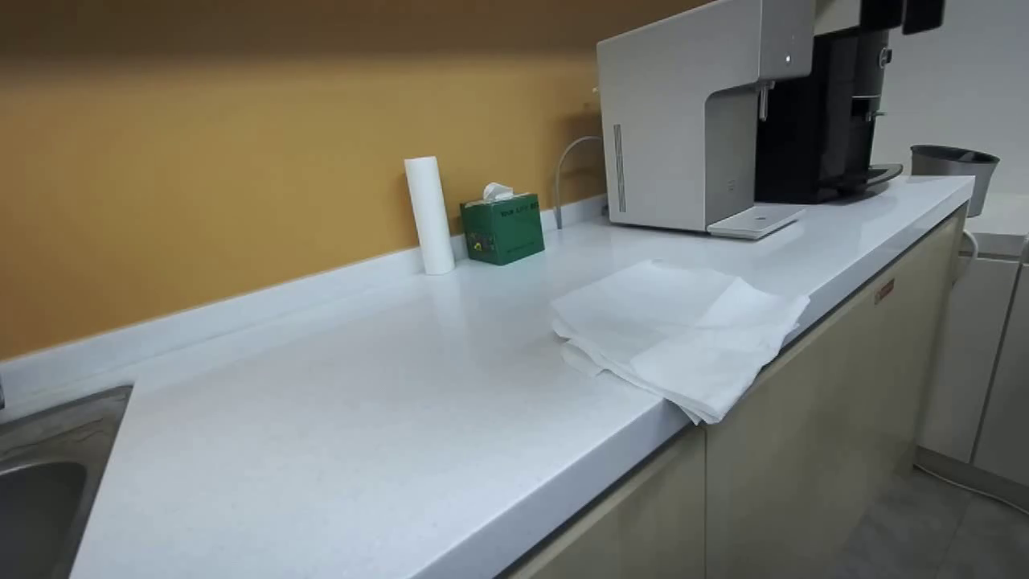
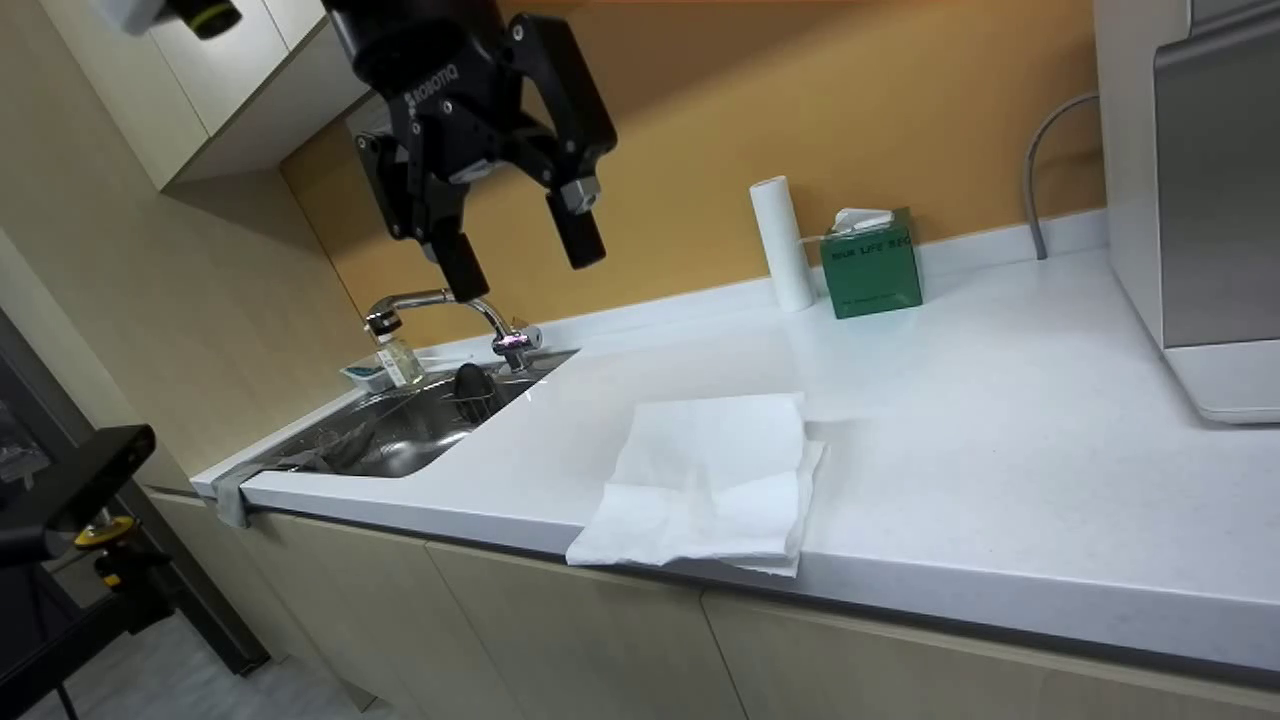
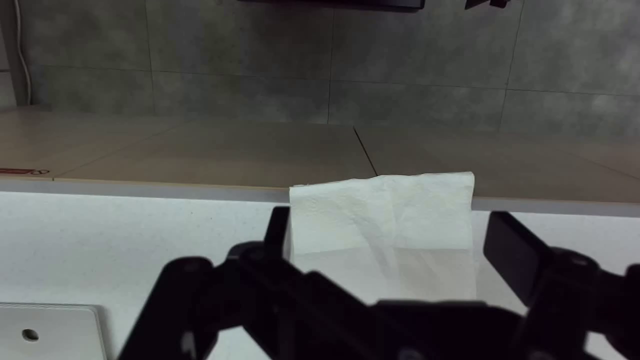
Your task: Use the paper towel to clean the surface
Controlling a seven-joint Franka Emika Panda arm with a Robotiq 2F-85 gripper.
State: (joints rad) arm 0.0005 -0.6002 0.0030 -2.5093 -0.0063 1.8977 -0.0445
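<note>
I can read ROBOTIQ on the black housing point(image 2: 448, 112) above my jaws and YOUR LIFE, next word unclear, on the green box point(image 1: 503, 233).

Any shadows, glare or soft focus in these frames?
Wrist view: black two-fingered end effector out of focus in the foreground, creased white paper towel sharper, grey tiled floor dim. In an exterior view: shadow band along the top of the plain orange wall, faint reflection of the white cylindrical roll on the smooth white countertop.
</note>
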